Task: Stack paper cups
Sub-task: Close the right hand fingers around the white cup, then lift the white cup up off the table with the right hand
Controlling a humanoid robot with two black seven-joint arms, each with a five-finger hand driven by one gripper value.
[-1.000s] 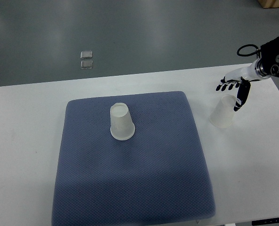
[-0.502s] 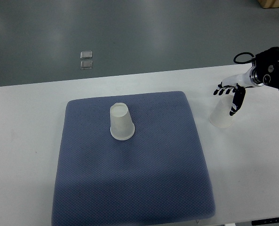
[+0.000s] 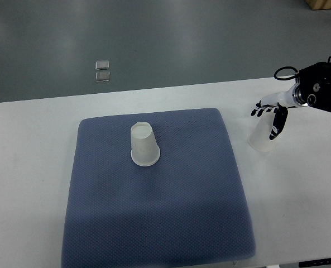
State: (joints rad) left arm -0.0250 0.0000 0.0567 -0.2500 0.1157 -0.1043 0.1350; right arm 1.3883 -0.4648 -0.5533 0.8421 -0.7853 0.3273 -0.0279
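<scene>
Two translucent white paper cups stand upside down. One cup [image 3: 144,145] sits on the blue-grey mat [image 3: 159,206], left of its middle. The other cup [image 3: 262,137] rests on the white table just right of the mat. My right hand [image 3: 268,115] comes in from the right edge and hovers over this second cup. Its fingers are spread behind the cup's top, and the dark thumb hangs down along the cup's right side. The hand has not closed on the cup. My left arm does not show.
The white table [image 3: 31,167] runs across the view, its far edge above the mat. Beyond it lies grey floor with two small square plates [image 3: 102,70]. A black cable loops at the right wrist [image 3: 316,89].
My right hand has shifted a little to the left over the right-hand cup, bringing the thumb closer against its side. Both cups stayed where they were.
</scene>
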